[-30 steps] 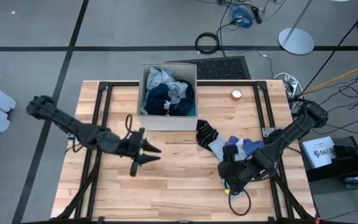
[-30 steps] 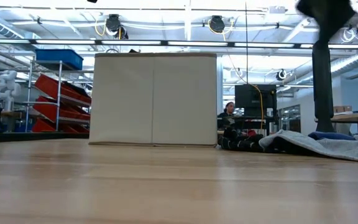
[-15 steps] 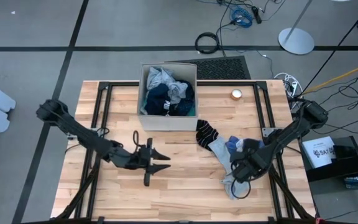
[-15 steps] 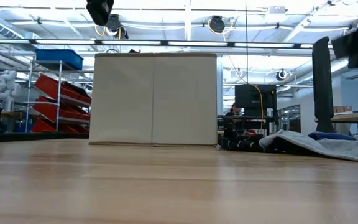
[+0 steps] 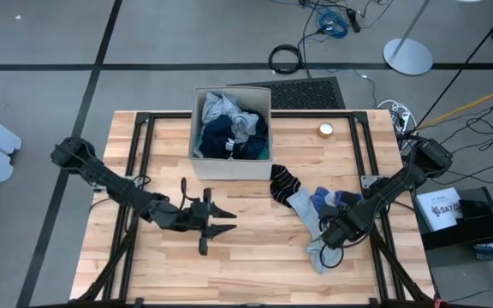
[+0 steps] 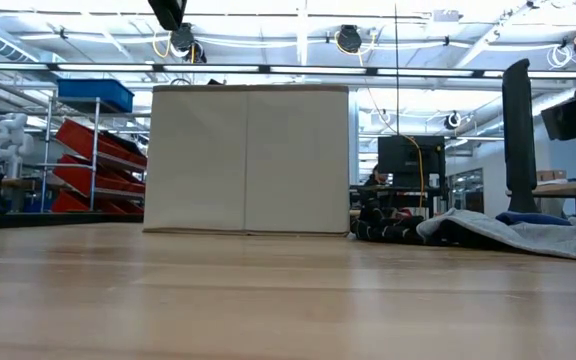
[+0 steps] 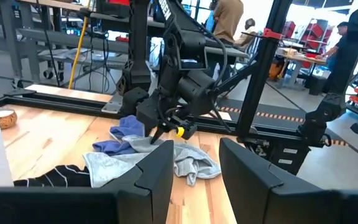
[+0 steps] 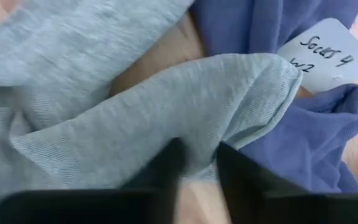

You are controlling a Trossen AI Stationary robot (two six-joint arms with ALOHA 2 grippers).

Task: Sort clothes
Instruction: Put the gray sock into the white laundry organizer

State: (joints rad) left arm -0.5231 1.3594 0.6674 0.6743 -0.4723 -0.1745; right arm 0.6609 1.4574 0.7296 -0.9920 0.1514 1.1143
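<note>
Right hand (image 5: 335,233), fingers parted, sits low on grey garment (image 5: 308,214) lying on counter (image 5: 255,265) w/ blue pieces (image 5: 332,202) near box (image 5: 232,162); fabric soft, light, limp, so pinch a bunched fold; left hand (image 5: 221,221) open, idle mid-counter.

A robotics lab: red bin shelving (image 6: 88,165), ceiling lights (image 6: 348,38), floor cables (image 5: 332,19).

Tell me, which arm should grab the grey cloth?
Probably the right: its gripper is already down on the grey cloth. The left gripper hovers open over bare table, farther away.
</note>
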